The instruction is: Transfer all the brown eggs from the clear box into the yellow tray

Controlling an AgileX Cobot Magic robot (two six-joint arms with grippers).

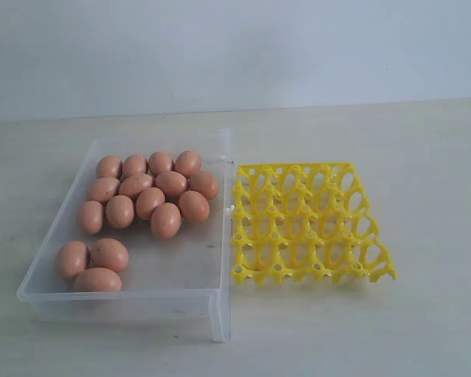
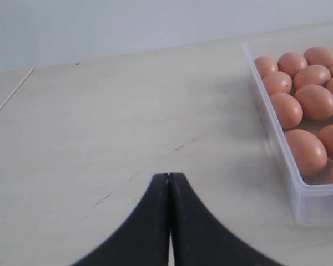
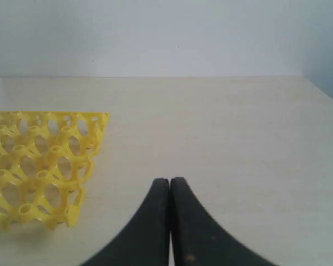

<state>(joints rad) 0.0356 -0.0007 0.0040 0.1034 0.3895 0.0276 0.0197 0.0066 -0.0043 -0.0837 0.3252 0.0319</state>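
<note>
Above pale table (image 2: 100, 138), left fingers (image 2: 150, 221) and right fingers (image 3: 150, 221) meet, holding nothing.

The pale wooden bench (image 1: 424, 157) lies bare left of the shallow clear plastic box (image 1: 125, 302) and right of the bright yellow lattice egg tray (image 1: 312, 272), which sit just beside each other. Every tray cell is open from above. In the box, the smooth brown eggs (image 1: 149, 203) crowd the far half, touching. Three lie at the front left corner, and the front right floor is bare.
</note>
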